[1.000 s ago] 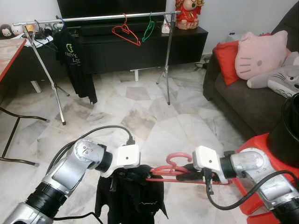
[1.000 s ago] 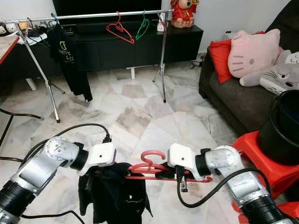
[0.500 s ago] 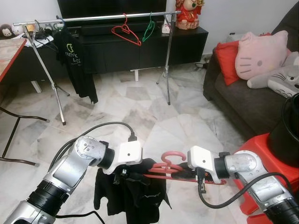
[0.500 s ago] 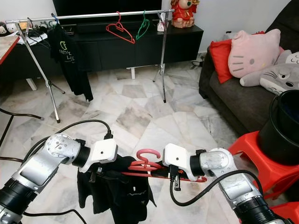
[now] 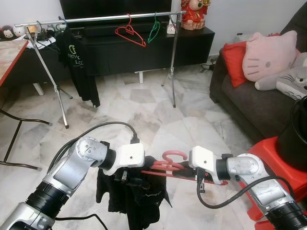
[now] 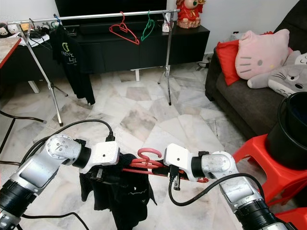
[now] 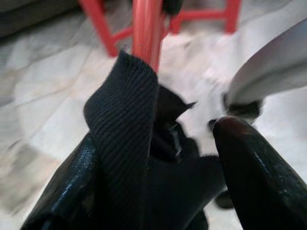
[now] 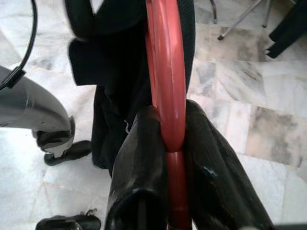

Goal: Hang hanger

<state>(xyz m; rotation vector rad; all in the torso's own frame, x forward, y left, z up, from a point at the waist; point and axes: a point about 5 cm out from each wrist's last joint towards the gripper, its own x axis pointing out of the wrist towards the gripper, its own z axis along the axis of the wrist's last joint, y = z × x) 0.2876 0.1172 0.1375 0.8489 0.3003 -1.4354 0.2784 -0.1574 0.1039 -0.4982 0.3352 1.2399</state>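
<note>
A red hanger (image 5: 168, 165) is held level, low in front of me. My right gripper (image 5: 182, 173) is shut on its upper arm, and both black fingers (image 8: 139, 167) squeeze the red bar (image 8: 165, 72). A black garment (image 5: 132, 196) hangs from the hanger's left end and from my left gripper (image 5: 128, 178). Its ribbed edge (image 7: 127, 139) is bunched between that gripper's fingers (image 7: 254, 177), right against the red bar. Far ahead stands a clothes rack (image 5: 96, 18) with a red hanger (image 5: 128, 32), a green hanger (image 5: 153, 28) and a black T-shirt (image 5: 76, 62) on its rail.
A dark sofa (image 5: 249, 100) with a red cushion and plush pillows fills the right. A red stool (image 5: 283, 158) carrying a black bucket (image 5: 297, 129) stands close to my right arm. A black TV cabinet (image 5: 144, 48) is behind the rack, a table edge (image 5: 9, 57) at left.
My right gripper has carried the hanger leftward, deeper into the garment. The two grippers are closer together, and more cloth is bunched over the hanger's left end.
</note>
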